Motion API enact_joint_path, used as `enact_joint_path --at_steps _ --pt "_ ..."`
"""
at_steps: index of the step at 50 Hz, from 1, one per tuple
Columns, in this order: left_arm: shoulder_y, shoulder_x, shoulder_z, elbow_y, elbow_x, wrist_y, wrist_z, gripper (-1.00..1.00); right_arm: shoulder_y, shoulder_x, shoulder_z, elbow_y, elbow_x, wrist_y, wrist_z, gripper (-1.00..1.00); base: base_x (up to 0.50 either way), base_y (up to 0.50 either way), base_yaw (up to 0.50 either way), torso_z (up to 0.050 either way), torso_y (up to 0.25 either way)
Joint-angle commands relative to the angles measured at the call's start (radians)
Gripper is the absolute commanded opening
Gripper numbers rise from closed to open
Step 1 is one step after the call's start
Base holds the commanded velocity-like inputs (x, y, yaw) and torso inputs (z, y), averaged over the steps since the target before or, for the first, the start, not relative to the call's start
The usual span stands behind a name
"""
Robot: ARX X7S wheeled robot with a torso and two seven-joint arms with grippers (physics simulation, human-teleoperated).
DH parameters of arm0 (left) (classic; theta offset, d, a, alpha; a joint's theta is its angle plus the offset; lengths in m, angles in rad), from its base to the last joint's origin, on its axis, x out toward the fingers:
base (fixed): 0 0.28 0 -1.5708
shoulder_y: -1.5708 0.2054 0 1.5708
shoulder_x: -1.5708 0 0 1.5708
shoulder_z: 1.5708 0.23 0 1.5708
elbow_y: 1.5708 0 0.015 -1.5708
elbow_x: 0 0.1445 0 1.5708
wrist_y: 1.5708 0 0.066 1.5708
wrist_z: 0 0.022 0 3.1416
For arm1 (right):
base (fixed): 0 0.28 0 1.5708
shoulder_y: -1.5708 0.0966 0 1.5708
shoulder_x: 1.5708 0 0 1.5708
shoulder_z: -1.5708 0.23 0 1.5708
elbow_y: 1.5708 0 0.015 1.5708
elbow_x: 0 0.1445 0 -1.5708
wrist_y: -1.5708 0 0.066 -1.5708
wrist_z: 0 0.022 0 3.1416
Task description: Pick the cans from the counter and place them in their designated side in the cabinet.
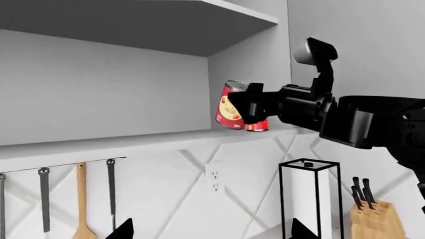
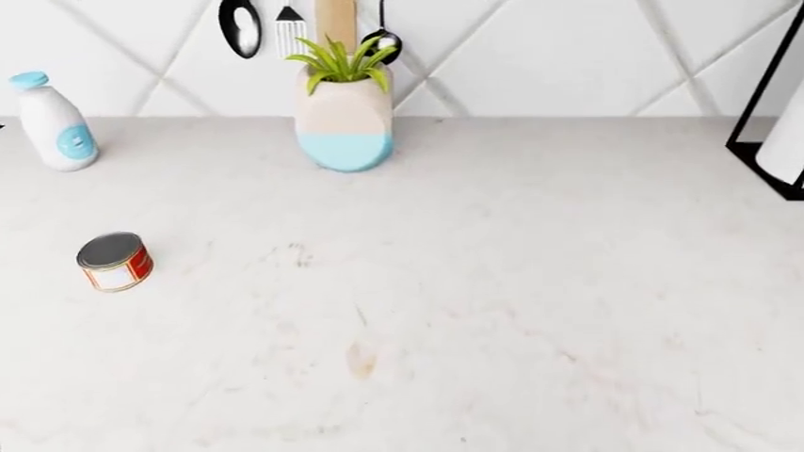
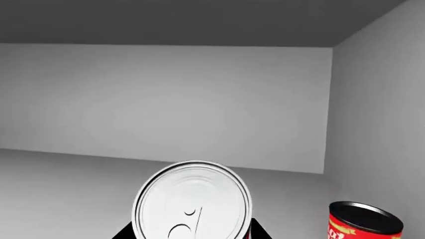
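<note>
Head view: squat metal-topped can on veined marble counter.

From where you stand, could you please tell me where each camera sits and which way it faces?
Left wrist view: on the left arm, facing the open cabinet; the right arm carries a red can there, another behind.
Head view: on the head, looking down at the counter: squat can, white bottle, plant pot; no arms show.
Right wrist view: behind the right pincer, facing into the cabinet past the held can's lid.
Both wrist views share the cabinet and the second red can.
</note>
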Motion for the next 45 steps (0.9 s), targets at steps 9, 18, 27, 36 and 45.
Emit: enact_joint_path --at_steps 9,18,27,36,45 --pt "-0.004 0.007 0.006 -0.008 0.018 -0.003 0.019 1.00 0.010 0.000 -0.002 -0.014 -0.005 -0.005 -0.010 -1.00 0.17 -0.09 0.00 0.000 0.001" --pt "-0.002 0.000 0.007 -0.003 0.015 0.001 0.019 1.00 0.010 0.000 -0.002 -0.014 -0.005 -0.005 -0.010 -1.00 0.07 -0.02 0.00 0.000 0.001" --pt "0.005 -0.006 0.005 0.003 0.014 0.006 0.020 1.00 0.010 0.000 -0.002 -0.014 -0.005 -0.005 -0.010 -1.00 0.00 0.00 0.00 0.000 0.001" --pt "0.008 -0.010 0.007 0.006 0.013 0.009 0.020 1.00 0.010 0.000 -0.002 -0.014 -0.005 -0.005 -0.010 -1.00 0.02 0.00 0.00 0.000 0.000" --pt "0.013 -0.010 0.009 0.004 0.019 0.010 0.027 1.00 0.010 0.000 -0.002 -0.014 -0.005 -0.005 -0.010 -1.00 0.29 0.00 0.00 0.000 0.001"
